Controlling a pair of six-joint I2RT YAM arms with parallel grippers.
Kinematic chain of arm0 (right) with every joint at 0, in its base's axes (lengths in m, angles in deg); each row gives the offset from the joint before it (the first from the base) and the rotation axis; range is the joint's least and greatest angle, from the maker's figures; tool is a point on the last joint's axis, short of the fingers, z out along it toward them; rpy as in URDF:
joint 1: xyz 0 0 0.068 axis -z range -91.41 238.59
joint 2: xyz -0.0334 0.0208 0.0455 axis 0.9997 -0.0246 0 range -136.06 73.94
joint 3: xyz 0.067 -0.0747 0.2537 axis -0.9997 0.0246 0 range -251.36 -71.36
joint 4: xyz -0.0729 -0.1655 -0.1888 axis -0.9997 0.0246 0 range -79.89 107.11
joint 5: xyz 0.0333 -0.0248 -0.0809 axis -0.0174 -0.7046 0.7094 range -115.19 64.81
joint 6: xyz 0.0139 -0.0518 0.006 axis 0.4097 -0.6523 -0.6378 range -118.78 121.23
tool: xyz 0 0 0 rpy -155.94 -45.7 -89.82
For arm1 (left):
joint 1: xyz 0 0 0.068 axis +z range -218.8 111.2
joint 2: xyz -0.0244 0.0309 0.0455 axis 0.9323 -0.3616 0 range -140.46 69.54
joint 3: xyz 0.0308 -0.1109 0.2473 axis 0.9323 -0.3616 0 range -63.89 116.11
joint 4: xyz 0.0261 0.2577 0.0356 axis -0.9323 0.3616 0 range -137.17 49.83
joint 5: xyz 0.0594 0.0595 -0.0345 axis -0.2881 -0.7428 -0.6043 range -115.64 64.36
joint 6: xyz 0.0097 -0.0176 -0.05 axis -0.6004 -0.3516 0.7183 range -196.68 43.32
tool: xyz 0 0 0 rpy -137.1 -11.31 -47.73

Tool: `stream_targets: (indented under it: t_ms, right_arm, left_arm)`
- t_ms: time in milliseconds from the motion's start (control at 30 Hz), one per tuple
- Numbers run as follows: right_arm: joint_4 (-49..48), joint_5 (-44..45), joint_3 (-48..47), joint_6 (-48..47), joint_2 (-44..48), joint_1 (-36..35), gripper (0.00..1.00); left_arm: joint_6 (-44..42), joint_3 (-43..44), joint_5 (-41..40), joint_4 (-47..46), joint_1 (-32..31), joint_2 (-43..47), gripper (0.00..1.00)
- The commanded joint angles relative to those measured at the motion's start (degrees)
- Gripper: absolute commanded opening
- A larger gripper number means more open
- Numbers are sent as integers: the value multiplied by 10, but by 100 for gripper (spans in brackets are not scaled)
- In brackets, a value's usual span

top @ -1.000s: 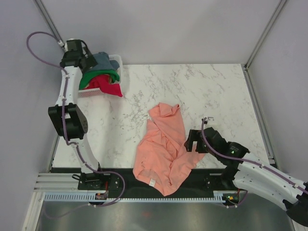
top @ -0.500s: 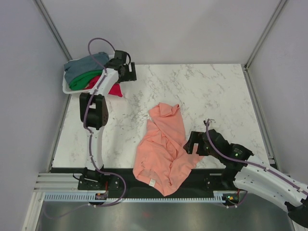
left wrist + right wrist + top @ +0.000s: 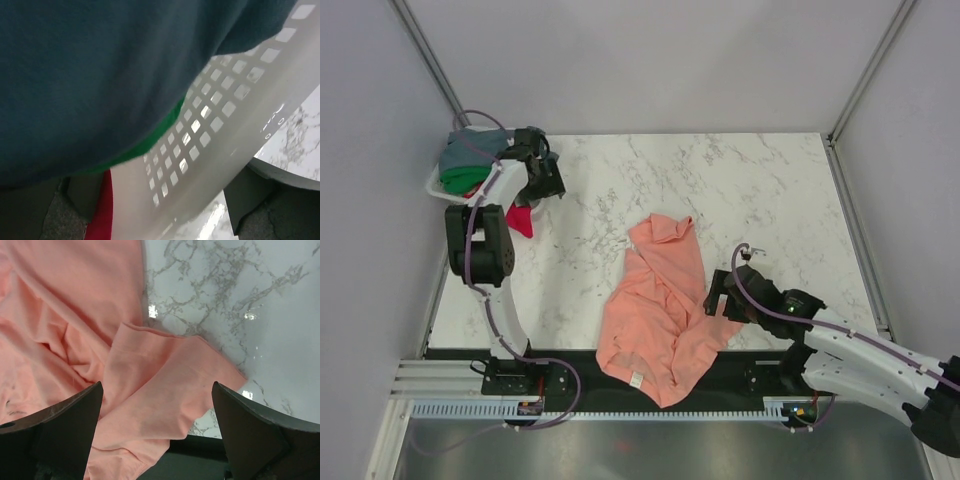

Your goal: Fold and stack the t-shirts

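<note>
You are seeing the salmon-pink cotton t-shirt (image 3: 655, 300) lying crumpled a little right of the middle of the desk. Its lower part is hanging over the near edge onto the black strip (image 3: 740, 362) there. A small white tag (image 3: 636, 379) is showing at its near hem, too small to read.

Your right gripper (image 3: 723, 298) is hovering just beside the shirt's right side, close to the near edge. In the right wrist view its fingers (image 3: 65, 430) are standing wide apart over a folded-out sleeve of the shirt (image 3: 165, 375) and are not gripping anything.

The other three shirts are sitting bunched in the white plastic mesh basket (image 3: 433, 185) at the far left corner, where the basket is sticking out past the desk's left edge. The grey-blue t-shirt (image 3: 460, 150) is lying on top and the green t-shirt (image 3: 463, 180) under it. The red t-shirt (image 3: 520, 220) is spilling out and dangling down onto the white marble-patterned desk (image 3: 720, 190).

Your left gripper (image 3: 545, 183) is reaching to the basket's right side. In the left wrist view its fingers (image 3: 82, 192) are standing apart, with the mesh wall (image 3: 240, 115) and a strip of red cloth (image 3: 100, 215) between them. You cannot tell whether they are pressing on either. Grey-blue cloth (image 3: 100, 75) is filling most of that view, with a green edge (image 3: 150, 145) just beneath.
</note>
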Motion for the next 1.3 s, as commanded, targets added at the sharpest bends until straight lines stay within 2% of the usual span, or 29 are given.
stream_targets:
  t_ms: [0,100,200,233,300,333,400,433,500,567,600,633,700,733,767,800,900,1067,1167,1267]
  right_arm:
    - [-7,48,-5,47,-40,-4,98]
    - [-50,24,27,81,-75,-14,97]
    - [-83,22,60,139,-75,-61,87]
    - [-90,25,75,156,-68,-77,78]
    - [-127,32,90,220,-69,-143,67]
    - [-144,41,103,246,-75,-168,51]
    - [-209,63,111,310,-99,-252,30]
    - [-234,97,110,326,-113,-315,14]
    - [-292,127,90,349,-153,-367,5]
    - [-319,147,14,328,-240,-420,3]
    - [-327,145,-21,302,-302,-435,4]
    - [-321,141,-104,240,-333,-443,18]
    - [-211,167,-193,216,-401,-466,57]
    - [-162,189,-269,208,-416,-472,84]
    - [-60,211,-299,212,-427,-472,92]
    - [-18,260,-341,217,-432,-471,98]
    - [33,281,-360,171,-401,-436,98]
    - [28,228,-391,42,-389,-282,98]
    - [21,205,-428,-4,-414,-194,95]
    - [18,179,-487,-79,-487,-123,88]
  left_arm:
    - [77,-76,-2,20,12,121,96]
    - [86,-150,9,8,-19,208,98]
    - [86,-220,19,-4,-62,267,98]
    - [88,-236,30,-7,-70,278,98]
    - [86,-271,43,-11,-92,292,98]
    - [89,-283,50,-12,-99,310,97]
    - [96,-325,61,-22,-118,333,97]
    - [99,-340,68,-27,-124,358,98]
    - [107,-375,75,-31,-139,384,98]
    - [107,-394,80,-30,-146,424,98]
    - [105,-409,79,-30,-147,437,98]
    - [100,-416,79,-27,-147,454,98]
    - [86,-424,95,-16,-147,492,98]
    - [83,-426,104,1,-147,502,98]
    - [71,-425,113,9,-147,524,98]
    - [64,-428,129,16,-147,535,98]
    - [42,-448,136,33,-147,584,99]
    - [47,-473,131,30,-150,641,100]
    - [50,-483,117,11,-149,659,100]
    - [47,-484,135,6,-148,663,100]
